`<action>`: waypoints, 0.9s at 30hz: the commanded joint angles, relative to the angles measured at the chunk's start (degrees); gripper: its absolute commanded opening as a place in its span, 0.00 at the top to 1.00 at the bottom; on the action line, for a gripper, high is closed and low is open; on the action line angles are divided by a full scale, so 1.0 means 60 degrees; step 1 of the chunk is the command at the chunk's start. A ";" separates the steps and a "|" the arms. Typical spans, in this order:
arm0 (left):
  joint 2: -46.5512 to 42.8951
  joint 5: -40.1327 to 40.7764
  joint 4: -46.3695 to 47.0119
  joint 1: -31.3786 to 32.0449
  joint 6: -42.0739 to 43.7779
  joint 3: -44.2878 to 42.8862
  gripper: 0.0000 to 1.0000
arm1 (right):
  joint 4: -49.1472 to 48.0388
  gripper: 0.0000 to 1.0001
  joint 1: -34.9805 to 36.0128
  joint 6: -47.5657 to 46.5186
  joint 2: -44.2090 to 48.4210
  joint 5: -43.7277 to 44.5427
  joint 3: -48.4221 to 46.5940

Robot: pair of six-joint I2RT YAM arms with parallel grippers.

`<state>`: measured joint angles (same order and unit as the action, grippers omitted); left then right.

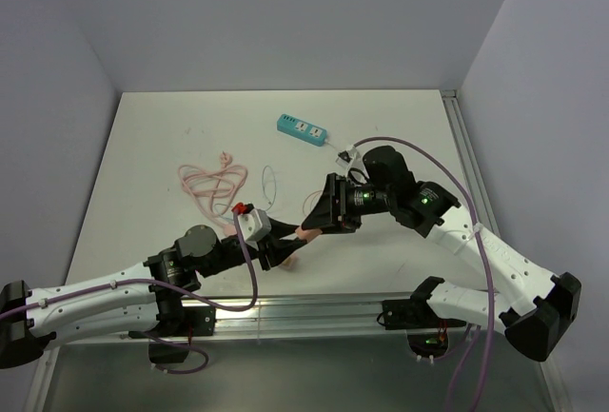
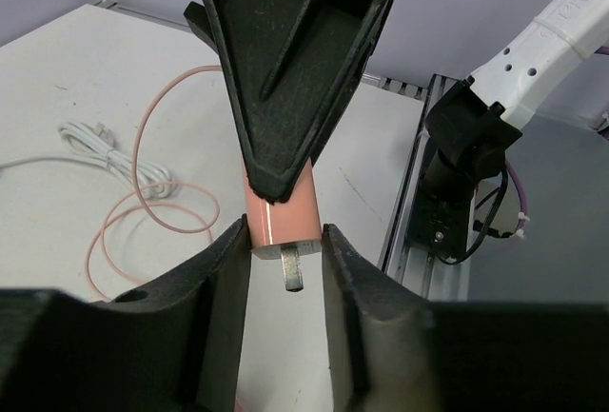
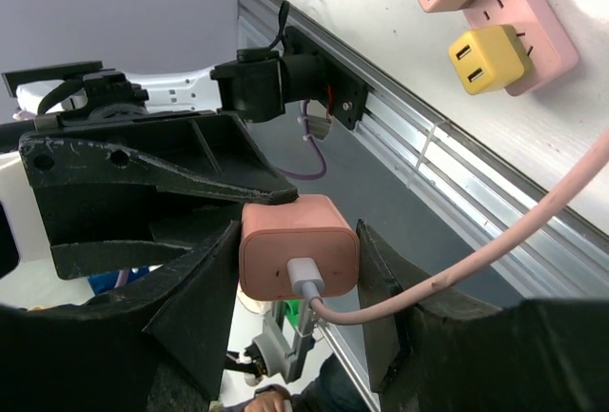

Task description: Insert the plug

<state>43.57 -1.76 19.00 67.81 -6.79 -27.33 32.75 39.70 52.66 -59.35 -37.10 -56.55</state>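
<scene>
The pink plug hangs above the table's near middle, between both grippers. My right gripper is shut on its body; in the right wrist view the plug sits between the fingers with its pink cable trailing right. My left gripper is opening at the plug's prong end. In the left wrist view both fingers touch the plug and a metal prong points down. The teal power strip lies far back on the table.
The pink cable coil lies at left centre, and the plug's own cable shows in the left wrist view beside a white cable. The metal rail runs along the near edge. A pink strip with adapters shows in the right wrist view.
</scene>
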 commanded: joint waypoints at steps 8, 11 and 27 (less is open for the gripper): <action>-0.0202 0.3043 -0.0514 -0.0008 -0.1928 -0.0395 0.07 | 0.0137 1.00 0.0092 -0.2533 0.0400 0.2885 -0.0564; -0.0114 0.4173 -0.1524 -0.0139 -0.2997 -0.0746 0.02 | 0.0006 1.00 0.0106 -0.3295 0.0400 0.4291 -0.0667; -0.0156 0.4638 -0.7837 -0.5002 -0.8446 -0.2343 0.00 | -0.1532 1.00 0.2829 -0.6007 -0.2175 0.7765 -0.1443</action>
<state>45.30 19.59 -19.14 38.89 -50.04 -36.71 28.16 52.69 22.48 -70.22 2.70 -62.02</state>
